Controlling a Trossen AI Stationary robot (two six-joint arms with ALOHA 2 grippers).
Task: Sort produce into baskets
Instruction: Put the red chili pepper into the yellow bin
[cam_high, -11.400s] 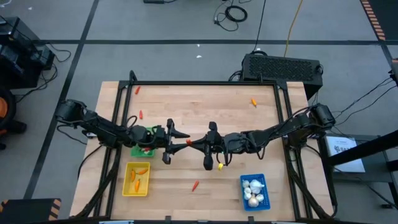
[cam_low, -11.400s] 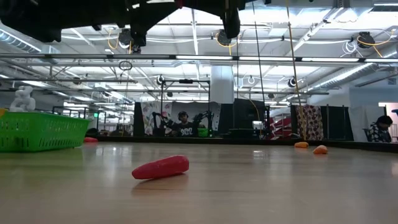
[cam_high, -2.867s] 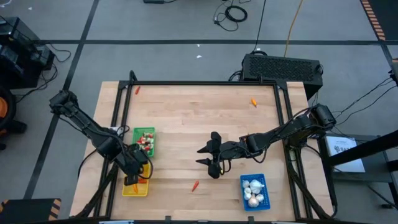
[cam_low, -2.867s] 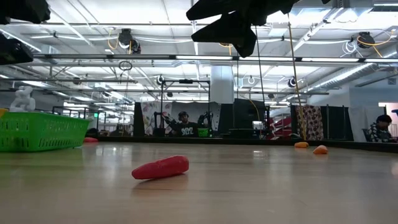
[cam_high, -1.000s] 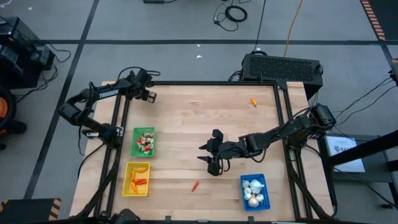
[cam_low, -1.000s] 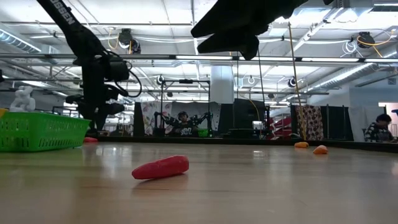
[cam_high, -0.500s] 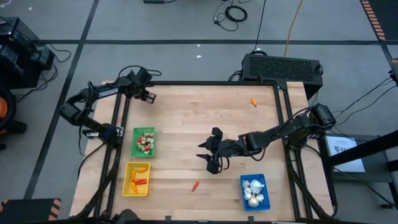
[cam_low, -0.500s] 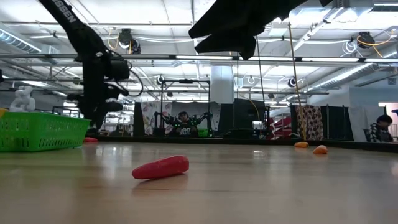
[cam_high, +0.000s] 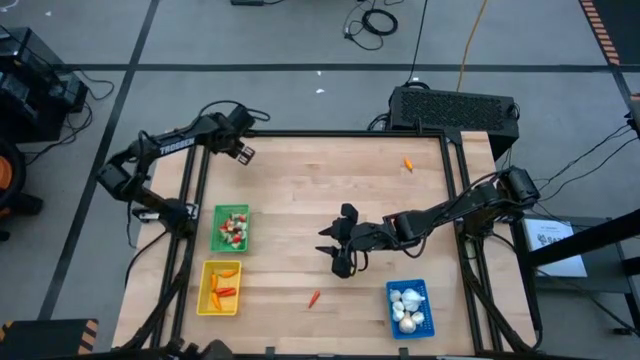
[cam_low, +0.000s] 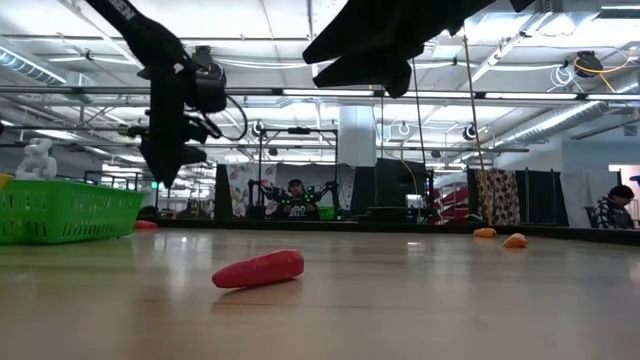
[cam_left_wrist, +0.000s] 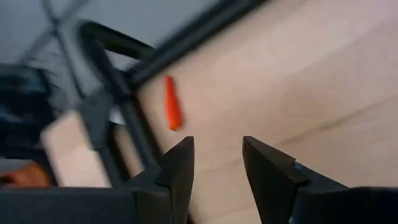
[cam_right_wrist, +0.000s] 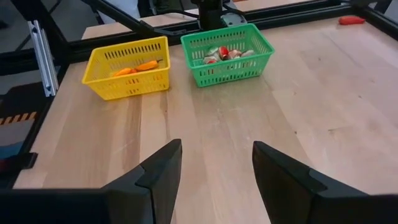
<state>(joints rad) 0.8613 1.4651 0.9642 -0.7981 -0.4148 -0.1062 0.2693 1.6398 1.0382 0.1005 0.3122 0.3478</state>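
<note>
Baskets line the near edge of the table (cam_high: 300, 200): the yellow basket (cam_high: 219, 287) at about seven o'clock holds orange and red pieces, and the blue basket (cam_high: 407, 307) at five o'clock holds white bulbs (cam_high: 405, 308). A red piece (cam_high: 314, 298) lies loose between them at six o'clock. Farther in, the green basket (cam_high: 231, 228) sits at nine o'clock with mixed bits. The right gripper (cam_high: 338, 247) hovers near the table's centre, fingers apart and empty. At the far side, an orange piece (cam_high: 408, 165) rests at one o'clock. The left gripper (cam_high: 246, 153) hangs at eleven o'clock, fingers apart with nothing between them, above a red piece (cam_left_wrist: 172, 111) by the frame.
</note>
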